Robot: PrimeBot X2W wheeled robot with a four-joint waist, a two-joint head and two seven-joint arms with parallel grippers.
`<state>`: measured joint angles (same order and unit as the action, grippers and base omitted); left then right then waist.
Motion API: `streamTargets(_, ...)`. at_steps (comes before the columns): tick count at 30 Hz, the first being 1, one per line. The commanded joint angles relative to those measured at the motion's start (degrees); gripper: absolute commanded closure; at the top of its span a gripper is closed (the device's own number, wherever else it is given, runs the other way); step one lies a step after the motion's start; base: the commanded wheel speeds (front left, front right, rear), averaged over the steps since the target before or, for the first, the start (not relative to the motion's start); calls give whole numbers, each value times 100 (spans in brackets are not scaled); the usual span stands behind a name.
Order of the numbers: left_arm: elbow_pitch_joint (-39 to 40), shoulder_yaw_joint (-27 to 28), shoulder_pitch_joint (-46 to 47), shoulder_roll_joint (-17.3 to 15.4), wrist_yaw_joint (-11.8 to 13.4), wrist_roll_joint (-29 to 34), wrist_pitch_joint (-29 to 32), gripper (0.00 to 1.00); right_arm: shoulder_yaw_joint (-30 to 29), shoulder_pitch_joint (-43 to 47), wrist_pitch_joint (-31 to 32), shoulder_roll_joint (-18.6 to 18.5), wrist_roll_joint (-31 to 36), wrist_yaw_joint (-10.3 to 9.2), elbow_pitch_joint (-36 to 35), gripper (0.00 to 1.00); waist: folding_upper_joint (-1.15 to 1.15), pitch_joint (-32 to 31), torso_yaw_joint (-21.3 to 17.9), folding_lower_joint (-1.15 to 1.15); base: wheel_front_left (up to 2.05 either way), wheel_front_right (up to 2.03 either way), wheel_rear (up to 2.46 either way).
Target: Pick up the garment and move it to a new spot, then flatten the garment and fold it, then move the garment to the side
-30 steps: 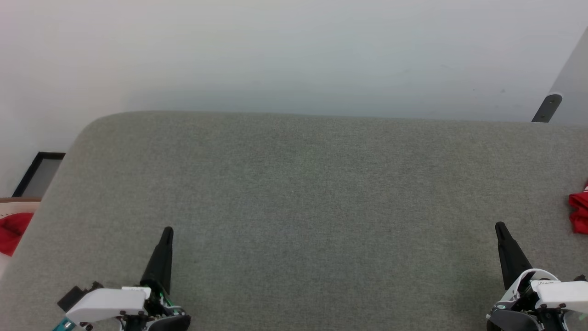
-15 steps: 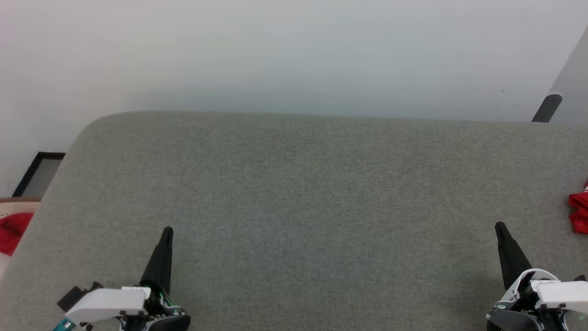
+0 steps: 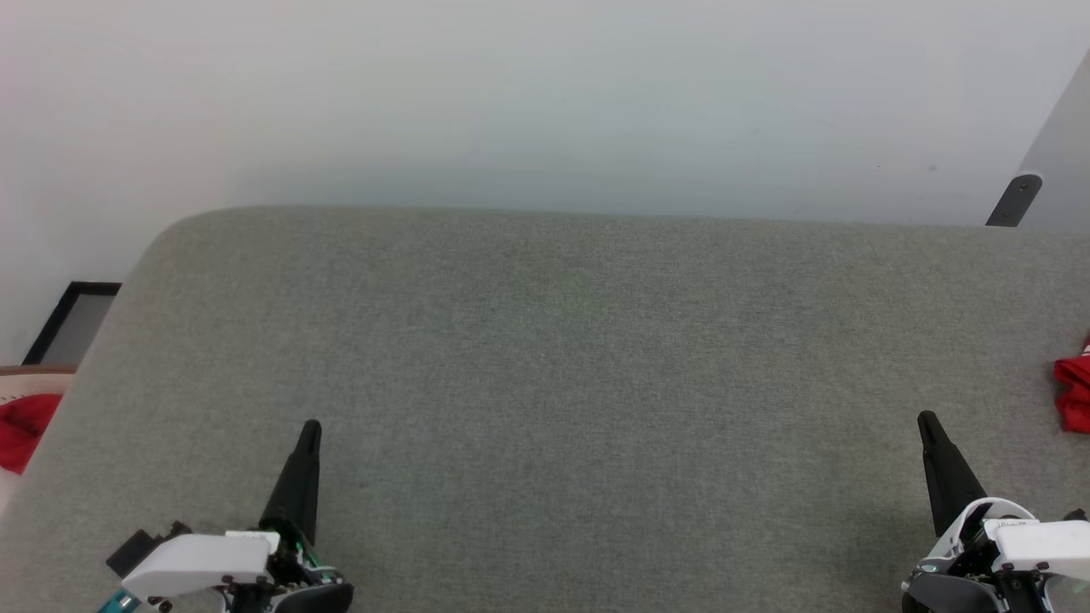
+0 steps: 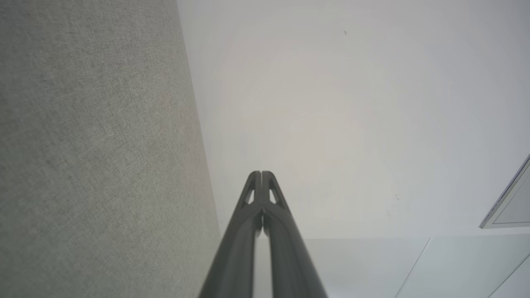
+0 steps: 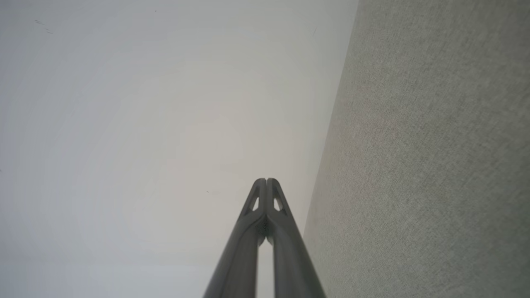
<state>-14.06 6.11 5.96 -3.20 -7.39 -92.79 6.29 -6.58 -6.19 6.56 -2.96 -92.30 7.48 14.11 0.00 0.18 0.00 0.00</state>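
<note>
The garment, bright red cloth with a sliver of white at its top, lies bunched at the right edge of the grey felt table; the frame cuts most of it off. My left gripper rests shut and empty over the table's near left. My right gripper rests shut and empty at the near right, a short way left of the garment. In the left wrist view the left gripper has its fingers pressed together. The right gripper looks the same in the right wrist view.
Beyond the table's left edge, a brown-rimmed container holds a plain red cloth. A black-framed panel stands behind it. A dark bracket sits at the upper right. A pale wall rises past the far edge.
</note>
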Motion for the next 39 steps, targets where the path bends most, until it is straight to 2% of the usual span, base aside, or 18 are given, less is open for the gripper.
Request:
streamTargets(1, -8, 13, 58, 9, -18, 12, 8, 100, 3, -21, 7, 22, -17, 2, 1, 100, 0, 0, 0, 0, 0, 0, 0)
streamTargets(39, -8, 33, 59, 22, -18, 34, 27, 100, 5, -21, 5, 22, -16, 2, 1, 100, 0, 0, 0, 0, 0, 0, 0)
